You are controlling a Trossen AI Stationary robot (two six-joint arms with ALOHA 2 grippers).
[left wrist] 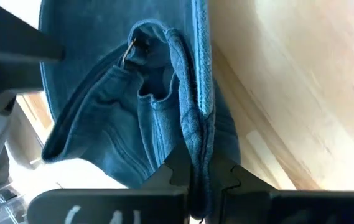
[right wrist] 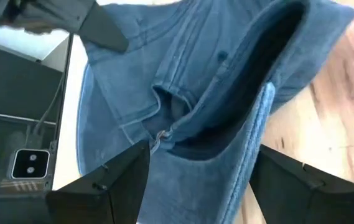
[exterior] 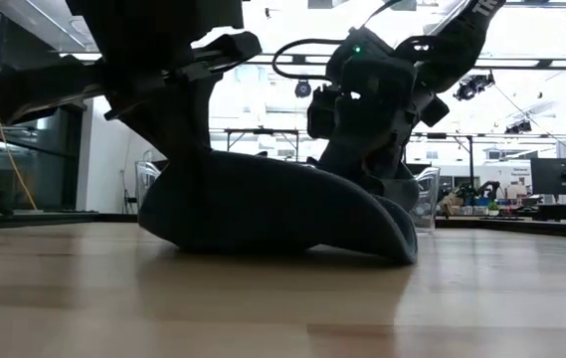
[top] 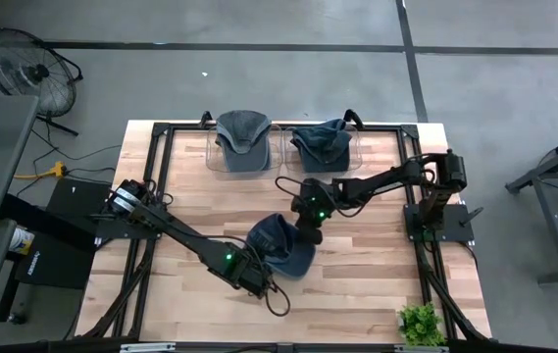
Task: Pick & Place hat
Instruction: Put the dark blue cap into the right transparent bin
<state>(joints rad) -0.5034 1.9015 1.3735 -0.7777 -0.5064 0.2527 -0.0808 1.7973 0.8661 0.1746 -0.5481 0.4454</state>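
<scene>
My left gripper, low and a little left of centre in the high view, is clenched on the edge of the blue hat; in the left wrist view I see the fabric rim pinched tight between my fingers. The hat itself lies on the wooden table just below the middle of the high frame, its crown slumped and its brim toward the lower right. My right gripper hangs over the hat's upper right side with its jaws spread wide, one finger on each side of the folded denim, grasping nothing yet.

Two more hats sit in clear stands along the top edge of the table, near the upper middle of the high frame, so I judge this one belongs up there too.

What worries me: my left grip holds only a thin fold of cloth, and a sharp pull could let it slip out. If my right jaws close where they stand, they may catch just a loose layer, and the hat would sag or twist. With both arms crowded over the same hat, lifting carelessly could knock my wrists together.
</scene>
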